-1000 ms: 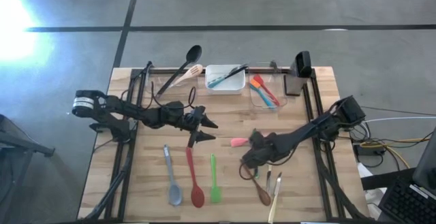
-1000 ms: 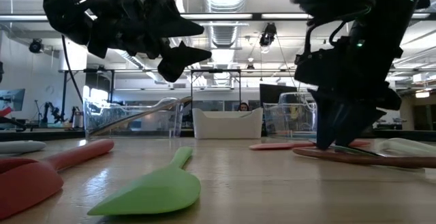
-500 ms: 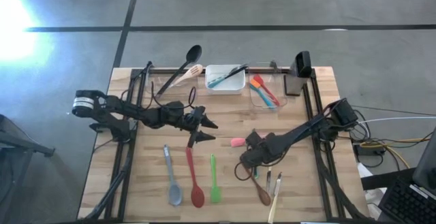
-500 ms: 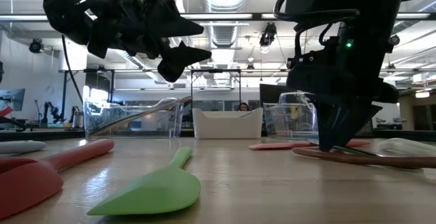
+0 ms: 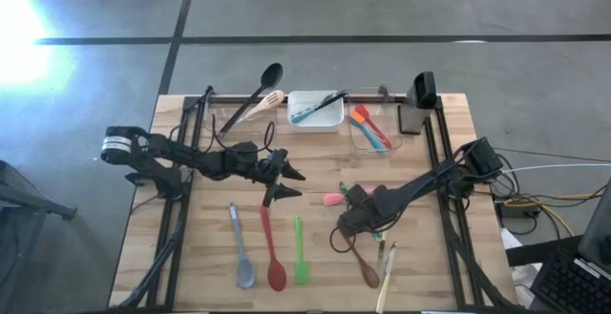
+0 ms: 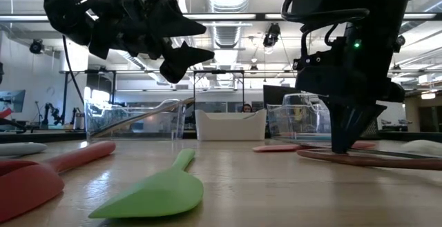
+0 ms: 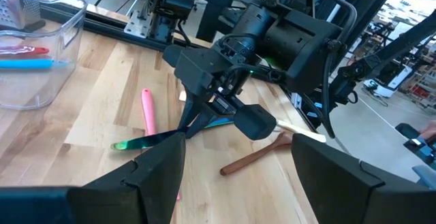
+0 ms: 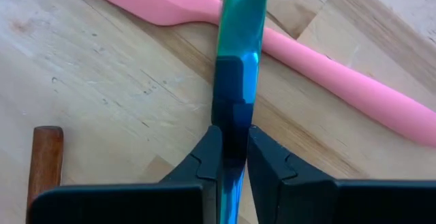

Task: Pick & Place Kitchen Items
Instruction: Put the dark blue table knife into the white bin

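My right gripper points down at the table's right half, shut on a slim, shiny green-blue utensil that crosses over a pink spatula. A wooden spoon and cream-handled cutlery lie just near of it. My left gripper hovers open and holding nothing above the table's middle, over the far end of a red spoon. A grey spoon and a green spatula lie flat on either side of the red spoon. My right gripper pinches the shiny utensil's two sides between its two fingers, around mid-length. The fingers come from above, pointing steeply down. The utensil runs out past the fingertips over the pink spatula, low over the wood; whether it is lifted I cannot tell.
At the far edge stand a clear tub with a black spoon, a white tub with utensils, and a clear tub with orange and red spatulas. A black block and a grater stand far right.
My right gripper has shut on the shiny utensil and tipped more steeply downward while staying in place. The left arm has kept still.
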Action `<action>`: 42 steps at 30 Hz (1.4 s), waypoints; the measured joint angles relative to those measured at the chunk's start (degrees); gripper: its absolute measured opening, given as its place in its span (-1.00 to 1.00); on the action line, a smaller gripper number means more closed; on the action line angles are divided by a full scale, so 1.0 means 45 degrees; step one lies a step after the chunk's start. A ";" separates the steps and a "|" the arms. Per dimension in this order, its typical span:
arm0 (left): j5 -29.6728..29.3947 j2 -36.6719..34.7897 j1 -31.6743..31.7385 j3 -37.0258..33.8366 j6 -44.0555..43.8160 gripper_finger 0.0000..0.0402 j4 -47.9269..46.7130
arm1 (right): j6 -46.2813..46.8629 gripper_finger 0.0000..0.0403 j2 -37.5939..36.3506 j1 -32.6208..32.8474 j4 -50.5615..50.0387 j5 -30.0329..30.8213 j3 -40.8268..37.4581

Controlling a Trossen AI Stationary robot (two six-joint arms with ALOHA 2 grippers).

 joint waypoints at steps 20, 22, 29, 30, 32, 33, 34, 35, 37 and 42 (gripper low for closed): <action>0.0575 -0.0005 0.0005 0.0000 -0.0771 0.35 -0.0025 | -0.0408 -0.85 -0.0951 -0.0019 -0.0429 -0.0100 -0.0128; 0.0779 -0.0010 0.0005 0.0000 -0.0935 0.35 -0.0097 | -0.0445 -0.85 -0.1085 -0.0014 -0.0423 -0.0074 -0.0128; 0.0806 -0.0010 0.0005 0.0000 -0.1162 0.35 -0.0426 | -0.0655 -0.85 -0.1776 -0.0018 -0.0357 0.0358 -0.0110; 0.0803 -0.0010 0.0005 0.0000 -0.1201 0.35 -0.0431 | -0.0695 -0.85 -0.1870 -0.0015 -0.0334 0.0398 -0.0103; 0.0803 -0.0010 0.0005 0.0000 -0.1246 0.35 -0.0432 | -0.0745 -0.85 -0.2059 -0.0015 -0.0346 0.0447 -0.0096; 0.0806 -0.0010 0.0005 0.0000 -0.1246 0.35 -0.0449 | -0.0803 -0.85 -0.2165 -0.0015 -0.0342 0.0492 -0.0094; 0.0806 -0.0010 0.0005 0.0000 -0.1246 0.35 -0.0504 | -0.0834 -0.85 -0.2278 -0.0015 -0.0330 0.0555 -0.0094; 0.0806 -0.0010 0.0005 0.0000 -0.1246 0.35 -0.0525 | -0.0878 -0.85 -0.2380 -0.0019 -0.0330 0.0644 -0.0099; 0.0805 -0.0010 0.0005 0.0000 -0.1246 0.35 -0.0520 | -0.0950 -0.85 -0.2563 -0.0024 -0.0331 0.0737 -0.0094; 0.0801 -0.0010 0.0005 0.0000 -0.1246 0.35 -0.0561 | -0.1060 -0.85 -0.2772 -0.0070 -0.0330 0.0787 -0.0094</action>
